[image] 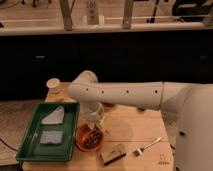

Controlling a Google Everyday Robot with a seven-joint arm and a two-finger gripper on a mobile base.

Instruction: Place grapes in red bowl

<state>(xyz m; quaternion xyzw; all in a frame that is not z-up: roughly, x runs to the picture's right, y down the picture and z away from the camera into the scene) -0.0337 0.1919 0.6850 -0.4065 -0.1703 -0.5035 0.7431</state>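
The red bowl (83,138) sits on the wooden table just right of the green tray. The grapes (93,138), a dark bunch, are in the bowl's right half. My gripper (96,129) hangs from the white arm straight down over the bowl, its tip well above the grapes. The gripper's body hides part of the bunch and the bowl's far rim.
A large green tray (31,148) with two pale cloths lies at the left. A small pale cup (53,84) stands at the back left. A tan block (113,153) and a fork (148,146) lie right of the bowl. The table's front edge is close.
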